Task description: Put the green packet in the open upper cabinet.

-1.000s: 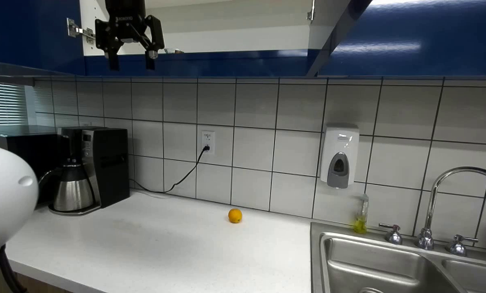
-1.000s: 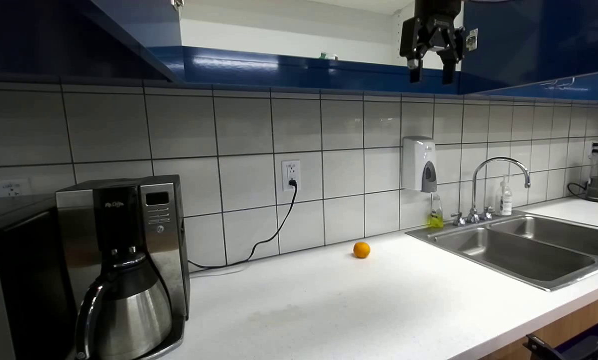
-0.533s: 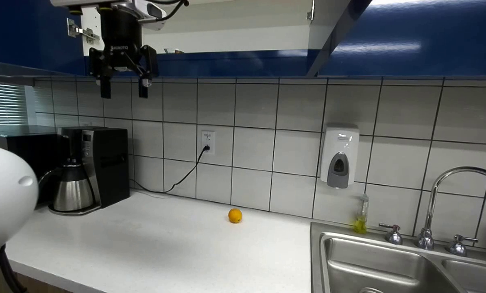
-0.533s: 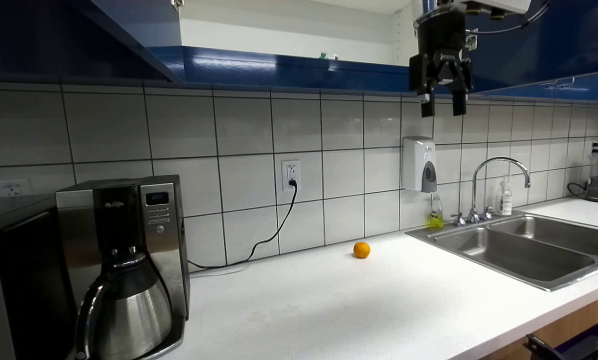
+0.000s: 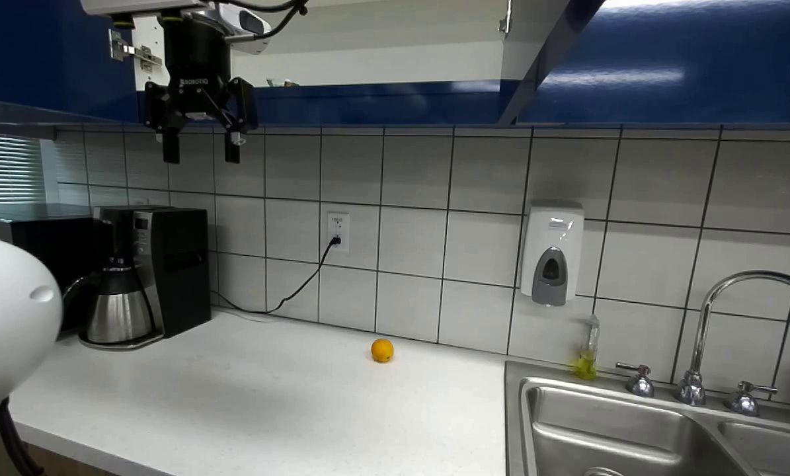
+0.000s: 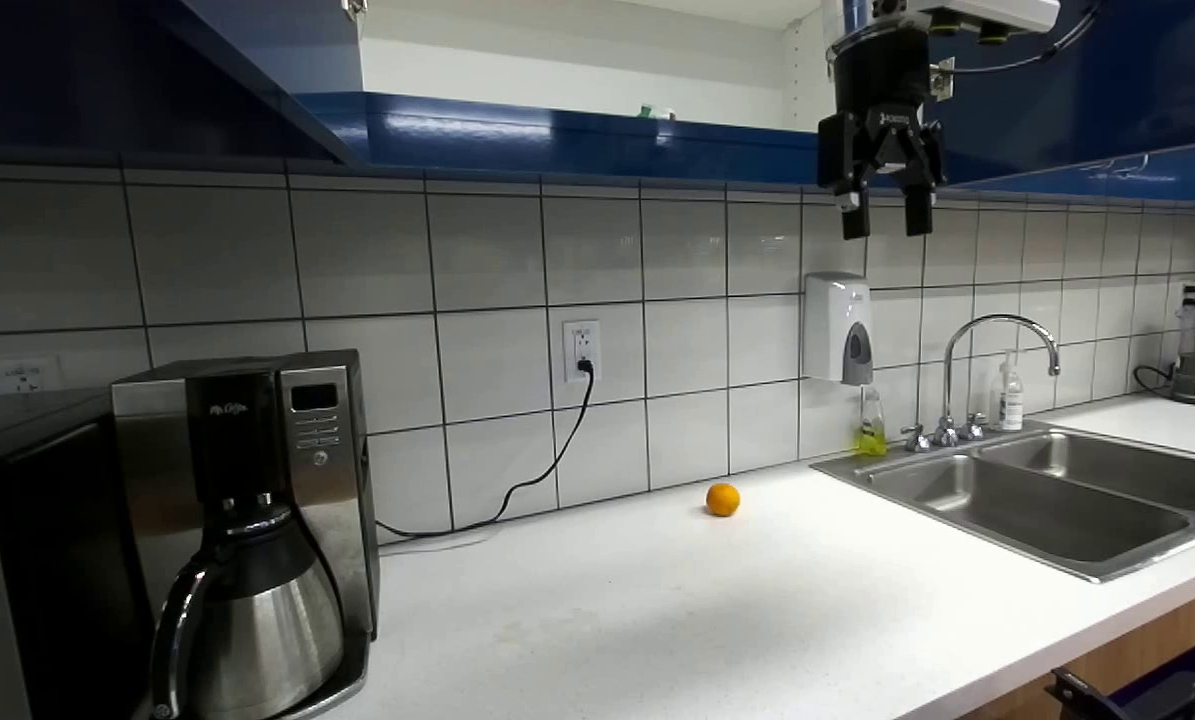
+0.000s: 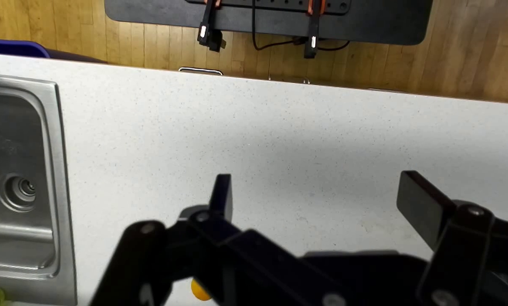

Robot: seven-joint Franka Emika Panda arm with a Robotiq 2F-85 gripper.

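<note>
The open upper cabinet (image 5: 381,63) has glossy blue doors and a white interior; it also shows in an exterior view (image 6: 557,60). The green packet (image 6: 647,111) shows only as a small green and pale piece above the cabinet's blue bottom edge. Its top also shows faintly in an exterior view (image 5: 274,82); the rest is hidden behind that edge. My gripper (image 5: 201,153) is open and empty, pointing down, apart from the packet. Its fingertips hang below the cabinet's bottom edge, high above the counter. The wrist view shows the gripper's (image 7: 315,187) fingers wide apart over the white counter.
An orange ball (image 5: 382,350) rests on the white counter (image 5: 289,396). A coffee maker (image 6: 247,540) stands at the left in both exterior views, with the steel sink (image 6: 1037,500) at the right. A soap dispenser (image 5: 553,254) hangs on the tiled wall. Open cabinet doors (image 6: 1057,80) flank the gripper.
My gripper has moved down from in front of the cabinet opening to below its bottom edge, mostly in the first half second. It stays open. The packet and ball have not moved.
</note>
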